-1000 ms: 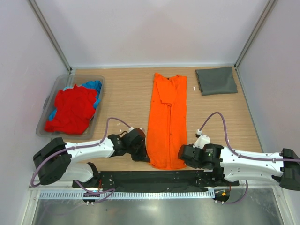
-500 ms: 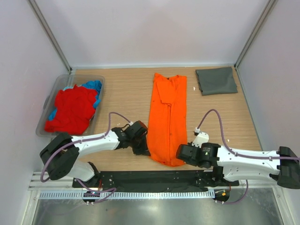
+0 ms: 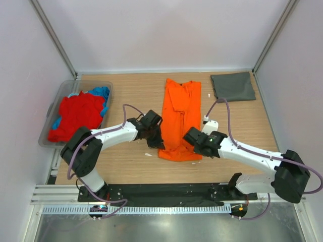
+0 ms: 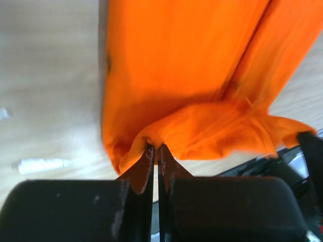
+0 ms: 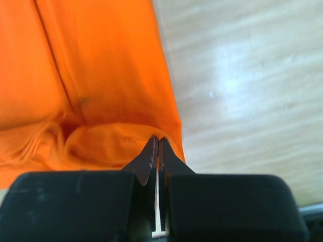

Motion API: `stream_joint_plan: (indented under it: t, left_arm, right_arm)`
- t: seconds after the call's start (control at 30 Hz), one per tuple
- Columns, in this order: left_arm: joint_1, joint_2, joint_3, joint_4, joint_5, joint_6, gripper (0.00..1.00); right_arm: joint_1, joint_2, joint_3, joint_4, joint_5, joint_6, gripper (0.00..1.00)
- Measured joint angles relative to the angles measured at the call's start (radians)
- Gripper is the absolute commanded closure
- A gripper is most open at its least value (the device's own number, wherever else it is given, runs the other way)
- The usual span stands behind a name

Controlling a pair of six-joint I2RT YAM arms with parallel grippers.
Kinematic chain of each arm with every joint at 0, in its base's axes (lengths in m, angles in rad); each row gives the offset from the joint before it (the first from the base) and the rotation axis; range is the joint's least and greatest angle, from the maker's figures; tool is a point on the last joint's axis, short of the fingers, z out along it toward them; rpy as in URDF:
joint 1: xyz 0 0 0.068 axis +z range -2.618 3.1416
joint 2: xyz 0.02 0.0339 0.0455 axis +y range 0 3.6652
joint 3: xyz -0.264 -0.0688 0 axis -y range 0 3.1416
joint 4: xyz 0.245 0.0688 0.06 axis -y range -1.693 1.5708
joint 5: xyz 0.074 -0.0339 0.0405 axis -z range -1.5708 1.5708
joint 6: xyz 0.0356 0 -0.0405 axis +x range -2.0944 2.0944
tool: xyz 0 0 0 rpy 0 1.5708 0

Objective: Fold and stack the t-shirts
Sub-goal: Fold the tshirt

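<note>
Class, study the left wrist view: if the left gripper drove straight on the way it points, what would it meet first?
The orange t-shirt: the left gripper has its jaws shut on a fold of it, and more orange cloth lies directly ahead, though depth is unclear.

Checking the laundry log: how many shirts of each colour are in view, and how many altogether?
orange shirt: 1
grey shirt: 1
red shirt: 1
blue shirt: 1, mostly hidden under the red shirt
Total: 4
</note>
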Motion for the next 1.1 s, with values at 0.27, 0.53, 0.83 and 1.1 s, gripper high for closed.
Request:
stream_joint_plan:
  t: [0.27,0.53,0.83,1.1]
  left_arm:
    - [0.117,0.200,0.318,-0.062,-0.034,0.110,1.00]
    - [0.198,0.288,0.391,-0.096,-0.034,0.151,1.00]
    - [0.241,0.323,0.512,-0.087,0.010,0.172,1.00]
    - [0.257,0.427,0.607,-0.079,0.055,0.172,1.00]
  right_arm:
    - [-0.219,0.219,0.093,0.219,-0.025,-0.275,0.99]
    - [-0.323,0.342,0.291,0.267,-0.052,-0.433,0.99]
    - [-0.380,0.352,0.340,0.285,-0.059,-0.499,0.99]
    - [-0.438,0.378,0.367,0.302,-0.075,-0.531,0.99]
